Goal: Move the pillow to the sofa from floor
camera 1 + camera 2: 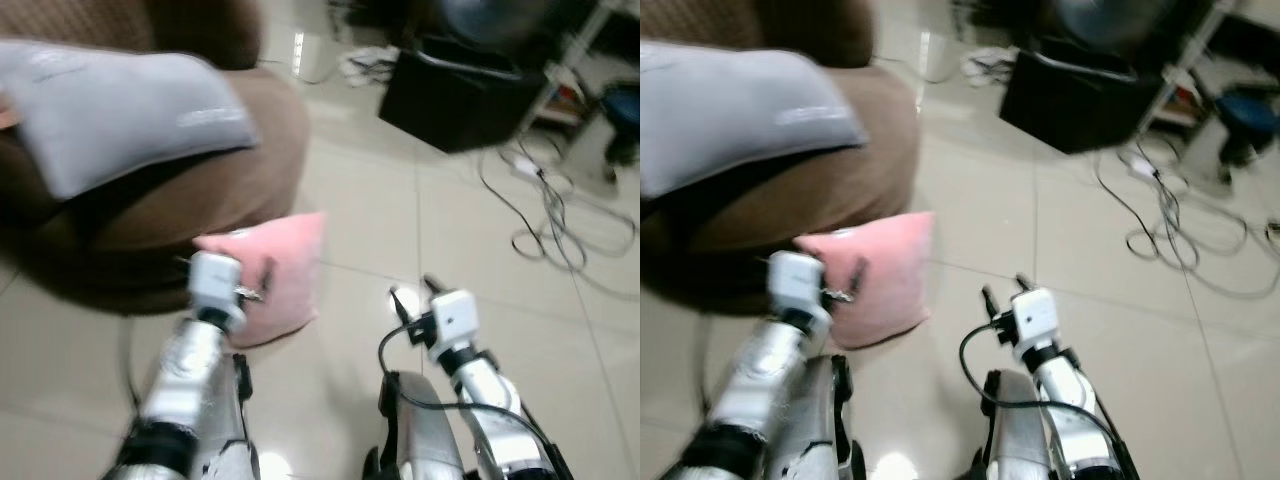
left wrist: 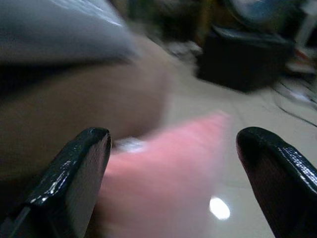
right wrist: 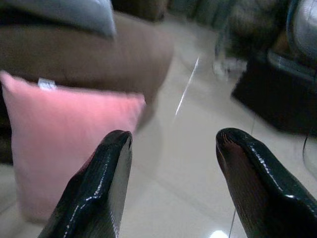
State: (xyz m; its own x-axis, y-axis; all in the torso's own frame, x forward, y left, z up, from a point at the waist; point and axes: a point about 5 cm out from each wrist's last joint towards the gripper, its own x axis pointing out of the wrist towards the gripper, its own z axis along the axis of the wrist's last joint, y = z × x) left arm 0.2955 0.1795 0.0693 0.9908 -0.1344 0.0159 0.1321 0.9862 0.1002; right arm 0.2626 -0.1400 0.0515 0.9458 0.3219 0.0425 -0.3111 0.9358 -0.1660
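A pink pillow stands on edge on the tiled floor, leaning against the front of a brown sofa. My left gripper is open and close in front of the pillow, which fills the gap between its fingers. My right gripper is open too, hovering over the floor to the right of the pillow. A grey pillow lies on the sofa seat.
A black box stands on the floor at the back right. Loose cables trail over the tiles beside it. A blue object sits at the far right. Bare tiles lie between sofa and box.
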